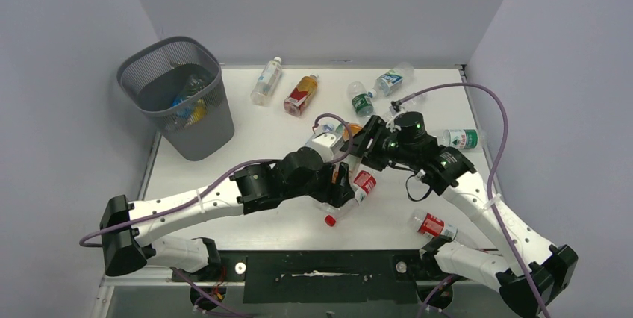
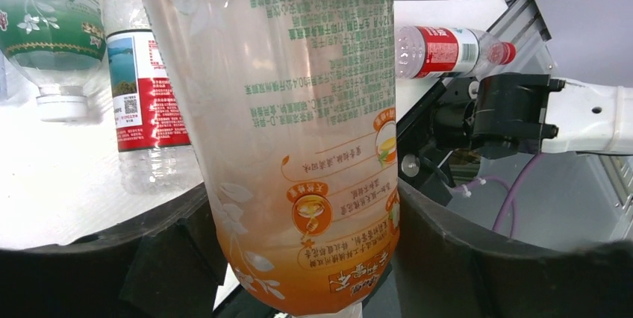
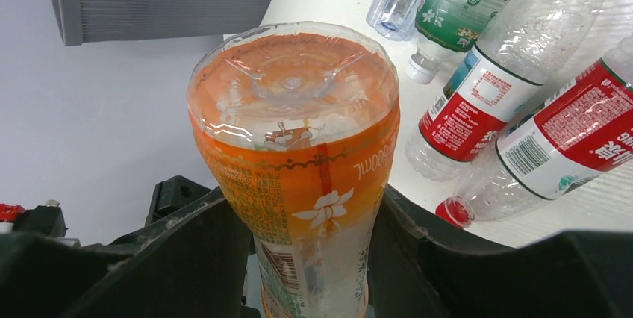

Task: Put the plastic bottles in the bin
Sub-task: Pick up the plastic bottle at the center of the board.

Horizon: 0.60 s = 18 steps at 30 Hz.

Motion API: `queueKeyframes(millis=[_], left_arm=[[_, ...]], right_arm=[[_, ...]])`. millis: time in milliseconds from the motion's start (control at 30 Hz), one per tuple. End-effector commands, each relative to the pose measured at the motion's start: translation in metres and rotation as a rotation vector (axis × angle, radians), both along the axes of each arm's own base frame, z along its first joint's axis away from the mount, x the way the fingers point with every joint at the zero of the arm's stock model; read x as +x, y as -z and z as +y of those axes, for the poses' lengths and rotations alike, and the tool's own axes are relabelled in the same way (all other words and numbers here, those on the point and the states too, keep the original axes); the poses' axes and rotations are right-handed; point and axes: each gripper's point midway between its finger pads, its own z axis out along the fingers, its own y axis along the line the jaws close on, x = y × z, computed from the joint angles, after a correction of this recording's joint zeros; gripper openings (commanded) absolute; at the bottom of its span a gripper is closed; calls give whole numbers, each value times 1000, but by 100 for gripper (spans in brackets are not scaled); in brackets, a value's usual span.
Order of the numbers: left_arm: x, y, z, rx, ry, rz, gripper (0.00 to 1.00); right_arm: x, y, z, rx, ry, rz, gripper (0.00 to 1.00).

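- The bin (image 1: 198,128) stands at the far-left corner of the desk (image 1: 261,146), with bottles inside.
- Our left fingers (image 2: 149,273) clamp an orange-labelled bottle (image 2: 298,146) over mid-desk.
- Our right fingers (image 3: 448,273) also grip an orange-labelled bottle; we cannot tell whether it is the same one.
- Around them lie loose bottles (image 1: 298,95).

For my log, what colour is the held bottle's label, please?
The bottle label is orange; right wrist view.
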Motion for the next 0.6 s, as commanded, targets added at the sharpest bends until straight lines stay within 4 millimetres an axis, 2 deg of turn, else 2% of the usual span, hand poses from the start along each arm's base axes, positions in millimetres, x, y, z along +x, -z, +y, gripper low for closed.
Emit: queueKeyframes(millis=[0, 167, 233, 333, 467, 567], left_arm=[[3, -27, -9, -58, -18, -33, 59], [0, -27, -10, -68, -15, -26, 48], [-2, -28, -12, -72, -10, -25, 43], [-3, -30, -12, -76, -10, -28, 40], [-3, -34, -9, -84, -20, -35, 40], [-2, -35, -6, -76, -27, -39, 39]], right_arm=[[-1, -16, 2, 67, 4, -48, 45], [-4, -15, 0, 71, 9, -49, 45], [-5, -15, 0, 72, 10, -48, 48], [-5, -13, 0, 74, 10, -50, 60], [-4, -11, 1, 74, 9, -56, 80], [-2, -12, 1, 71, 11, -63, 86]])
